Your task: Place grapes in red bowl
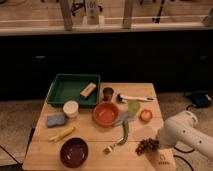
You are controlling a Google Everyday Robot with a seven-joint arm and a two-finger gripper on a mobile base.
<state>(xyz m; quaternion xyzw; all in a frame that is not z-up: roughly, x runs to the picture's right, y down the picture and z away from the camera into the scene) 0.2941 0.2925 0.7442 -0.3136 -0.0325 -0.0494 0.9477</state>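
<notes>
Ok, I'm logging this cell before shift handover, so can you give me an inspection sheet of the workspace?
Surface: wooden table, crowded.
Job's things: grapes at the front right edge; red bowl mid-table, looks empty.
Clutter: green tray holding a block; white cup; blue sponge; maroon bowl; orange fruit; green fork.
Grippers: hand closed on the grapes, front right.
Cables: dark cable on the floor, left.
Surroundings: dark counter behind.
</notes>
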